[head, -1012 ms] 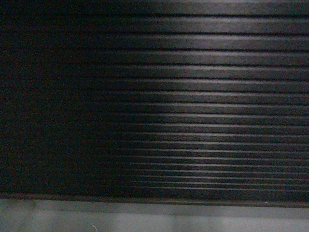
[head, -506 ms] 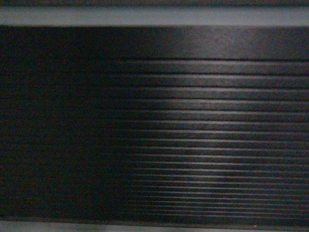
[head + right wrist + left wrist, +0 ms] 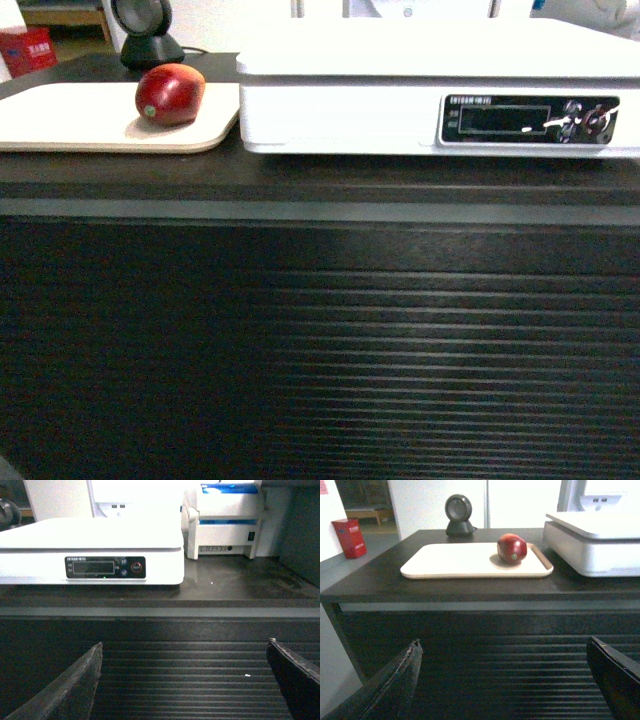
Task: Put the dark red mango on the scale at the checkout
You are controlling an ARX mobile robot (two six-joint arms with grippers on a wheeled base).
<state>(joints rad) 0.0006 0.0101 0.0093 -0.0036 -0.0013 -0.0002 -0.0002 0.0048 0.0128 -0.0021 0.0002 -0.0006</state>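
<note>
A dark red mango rests on a flat beige tray at the upper left of the head frame, near the tray's right edge and just beside the white scale that fills the upper right. Both sit on the checkout counter, whose ribbed dark front takes up the lower 2 thirds of the frame. A small black scanner stands behind the tray.

In the left wrist frame the left end effector hangs released, its 2 fingers spread wide in the bottom corners, below the counter top; the mango lies up and ahead of it, almost centred, its long axis roughly front to back. The right end effector, likewise released, faces the scale's display, with a white printer at the upper right. The left arm looks nearer the fruit. The tray holds only the mango; the scale's top is bare.
</note>
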